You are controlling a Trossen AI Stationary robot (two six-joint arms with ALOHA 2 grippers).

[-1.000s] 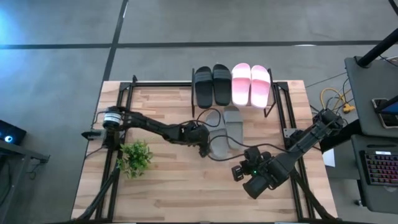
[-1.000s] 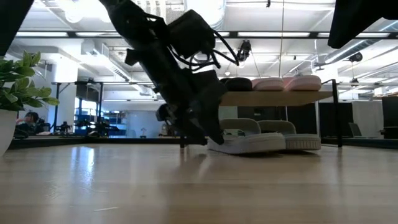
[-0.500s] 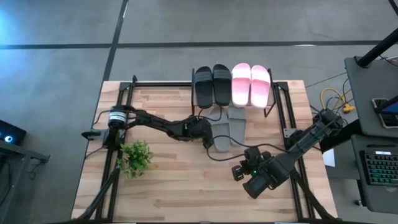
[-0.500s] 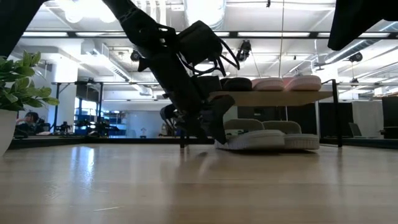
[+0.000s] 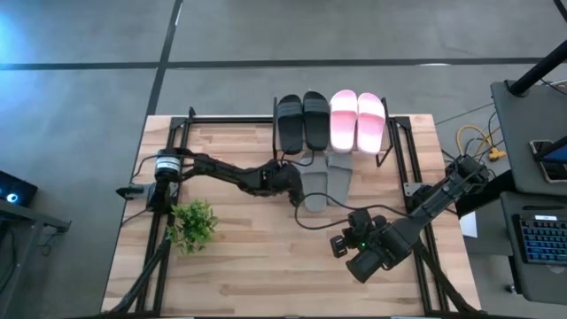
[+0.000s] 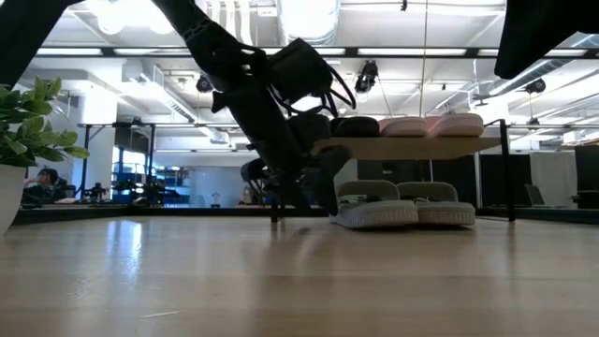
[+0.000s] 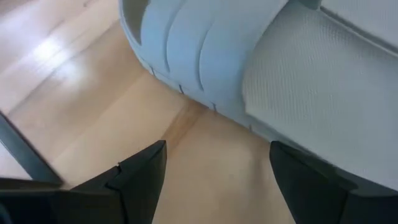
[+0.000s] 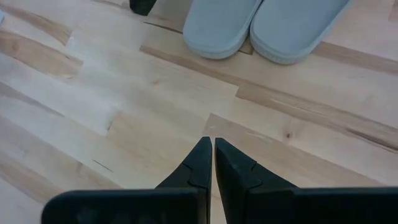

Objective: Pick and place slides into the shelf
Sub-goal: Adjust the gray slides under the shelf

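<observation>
The shelf (image 5: 388, 135) stands at the table's far edge, its top board (image 6: 421, 147) carrying the black pair (image 5: 303, 120) and the pink pair (image 5: 357, 120). The two grey slides lie flat on the table, toes under the shelf: the left one (image 5: 314, 190) (image 6: 374, 212) and the right one (image 5: 337, 175) (image 6: 445, 212). My left gripper (image 5: 293, 186) (image 7: 214, 152) is open, low beside the left grey slide's left side (image 7: 199, 56). My right gripper (image 5: 342, 242) (image 8: 211, 146) is shut, hovering nearer the near edge, touching nothing. My left gripper stands open at the left grey slide's outer side wall, coming slanted down from the table's left. One fingertip (image 7: 286, 158) lies right at the sole's edge (image 7: 264, 124); I cannot tell whether it touches. The slide lies flat on the table.
A small potted plant (image 5: 193, 223) (image 6: 23, 122) stands near the table's left side. Black frame rails run along the table's left and right edges. Bare wood lies across the near half of the table, around my right arm.
My left gripper has moved toward the table's far edge, and the left grey slide has slid along the table with it. The slide has straightened and now lies beside the other grey slide with its front under the shelf.
</observation>
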